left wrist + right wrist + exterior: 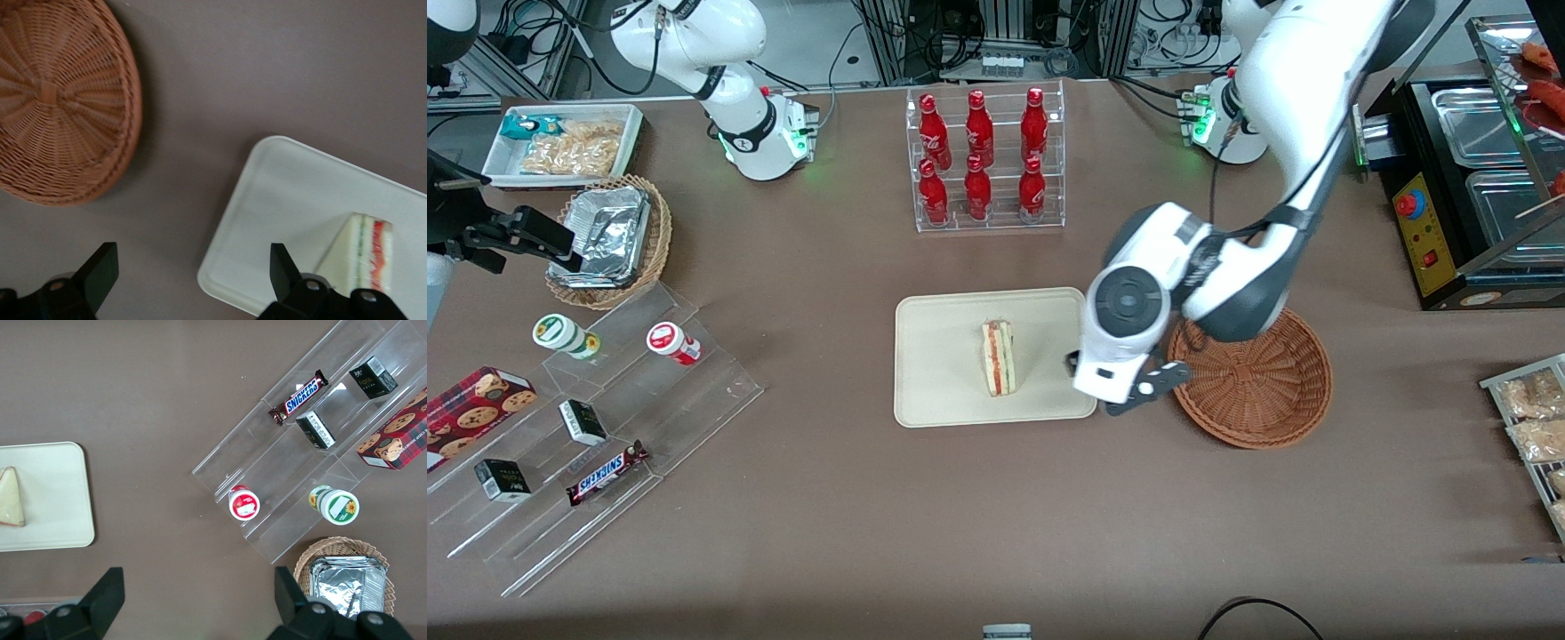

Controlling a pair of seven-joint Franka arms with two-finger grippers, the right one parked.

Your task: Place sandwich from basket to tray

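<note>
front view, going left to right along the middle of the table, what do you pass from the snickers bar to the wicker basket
Snickers bar → tray → sandwich on the tray → open gripper just off the tray's edge → empty basket

Sandwich (pixel 998 357): triangular wedge of pale bread, red, white and green layers showing along the cut edge. It stands on edge on the tray (pixel 943 373), near the middle, cut face upward.

Tray: flat cream rectangle, rounded corners, low rim, lying on the brown table.

Basket (pixel 1263 391): round, shallow, reddish-brown wicker, nothing in it. It sits beside the tray toward the working arm's end of the table, apart from it.

Gripper (pixel 1129 391): fingers spread wide, holding nothing, above the gap between tray and basket.
</note>
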